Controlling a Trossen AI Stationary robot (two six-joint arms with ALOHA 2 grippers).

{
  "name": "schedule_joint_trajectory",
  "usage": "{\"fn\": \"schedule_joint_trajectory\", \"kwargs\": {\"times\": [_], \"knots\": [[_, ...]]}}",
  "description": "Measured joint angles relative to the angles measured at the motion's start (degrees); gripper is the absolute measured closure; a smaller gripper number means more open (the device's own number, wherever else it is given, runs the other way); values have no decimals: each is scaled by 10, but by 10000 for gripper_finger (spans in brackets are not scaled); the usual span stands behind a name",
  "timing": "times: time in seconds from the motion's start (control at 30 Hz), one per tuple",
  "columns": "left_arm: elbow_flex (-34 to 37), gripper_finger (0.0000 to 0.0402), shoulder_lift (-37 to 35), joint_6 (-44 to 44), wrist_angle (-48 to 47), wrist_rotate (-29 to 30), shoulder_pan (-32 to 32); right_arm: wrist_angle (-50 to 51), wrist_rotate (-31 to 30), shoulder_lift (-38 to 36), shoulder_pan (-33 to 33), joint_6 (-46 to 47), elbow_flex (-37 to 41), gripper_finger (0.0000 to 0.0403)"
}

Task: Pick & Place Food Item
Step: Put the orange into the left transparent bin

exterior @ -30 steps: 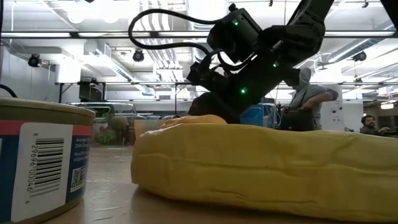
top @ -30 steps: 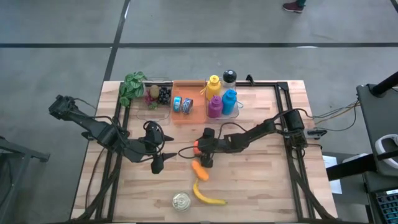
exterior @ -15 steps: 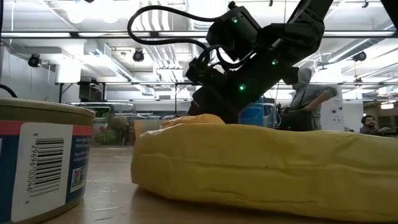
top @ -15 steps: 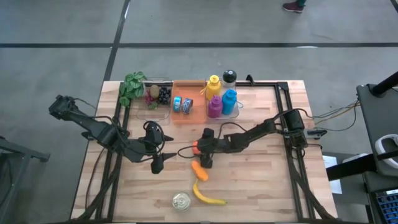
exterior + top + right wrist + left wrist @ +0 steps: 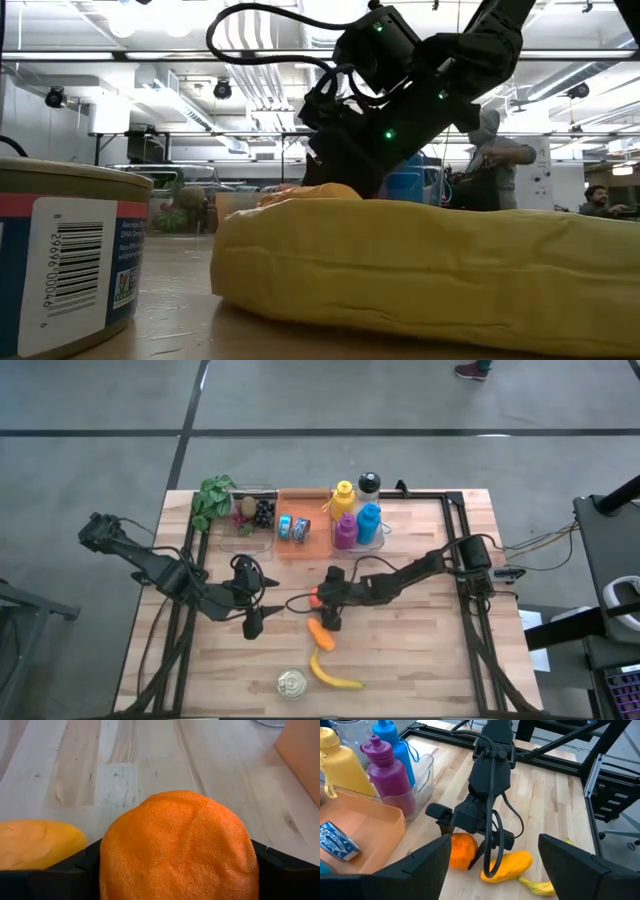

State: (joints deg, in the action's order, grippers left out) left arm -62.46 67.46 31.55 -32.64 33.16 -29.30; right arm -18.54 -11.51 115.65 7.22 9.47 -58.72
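Orange (image 5: 177, 845) sits near the desk's (image 5: 420, 650) middle, squeezed between the right gripper's (image 5: 322, 600) fingers (image 5: 280, 865), which close on its two sides. Just beside it lies a mango (image 5: 507, 865). The left gripper (image 5: 252, 622), spread wide and holding nothing, waits toward the desk's left edge, farther off.

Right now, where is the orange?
In the high view, the orange sits mid-table between the right gripper's fingers, beside the mango, below the orange tray.
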Motion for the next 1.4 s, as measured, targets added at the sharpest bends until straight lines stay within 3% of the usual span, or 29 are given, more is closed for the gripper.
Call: {"fn": "schedule_joint_trajectory", "kwargs": {"times": [0.7,1.4], "knots": [[0,97,0,-1,-1,0,0,4,-6,-74,0,-6,0,109],[0,96,0,1,-2,0,0,2,-6,-77,0,-7,0,108]]}}
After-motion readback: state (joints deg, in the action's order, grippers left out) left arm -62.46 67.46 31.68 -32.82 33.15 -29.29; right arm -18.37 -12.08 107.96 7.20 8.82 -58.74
